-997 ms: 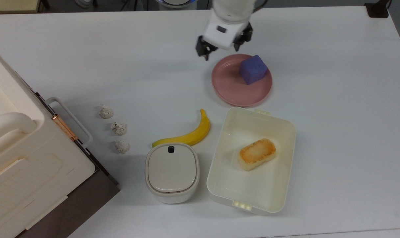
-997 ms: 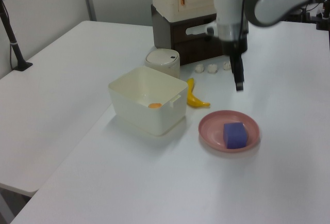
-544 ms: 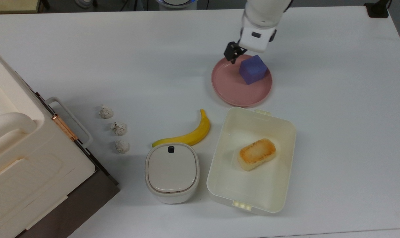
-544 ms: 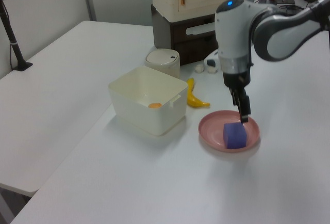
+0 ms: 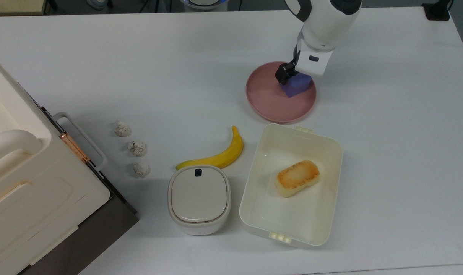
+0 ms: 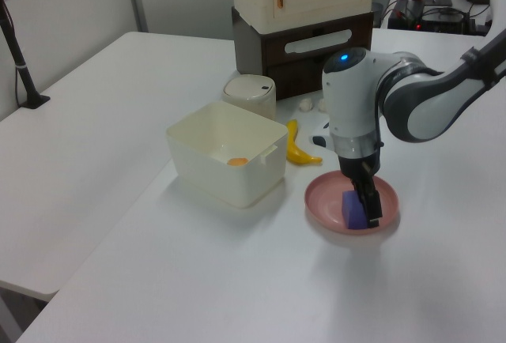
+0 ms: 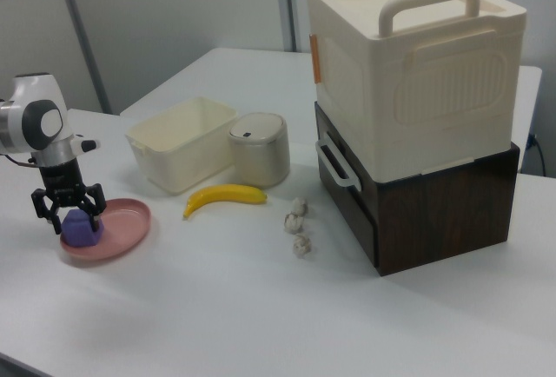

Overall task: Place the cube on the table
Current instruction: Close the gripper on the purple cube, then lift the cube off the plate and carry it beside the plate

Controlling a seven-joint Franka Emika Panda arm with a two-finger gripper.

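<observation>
Here the cube (image 5: 295, 87) is seen on the pink plate (image 5: 267, 100), toward the top view's right side of it, and the plate is placed on the table (image 5: 177, 68). The gripper (image 7: 69, 206) is lowered over the cube. In the right view its two dark fingers (image 7: 42, 205) are spread apart, one on each side of the cube's upper part, with the purple block between them. It cannot be told whether the fingers already touch the cube's sides; a clamped hold is not shown, so the claw is described as opened around the cube. In the left view the cube (image 6: 353, 209) is partly hidden behind one dark finger (image 6: 369, 203), and the plate (image 6: 324, 199) is seen below the white wrist.

Just below the plate in the top view, a cream rectangular tub (image 5: 327, 152) is placed, and a toasted bread piece (image 5: 297, 178) is lying inside it. At the top view's left of the tub a yellow banana (image 5: 220, 154) is laid on the table, and below the banana a small rounded container with a lid (image 5: 199, 198) is standing. Three small crumpled white lumps (image 5: 138, 148) are arranged in a row further to the top view's left. A large cream box with a handle (image 7: 413, 64) is stacked on a dark brown base (image 7: 434, 212) at the right view's right.
</observation>
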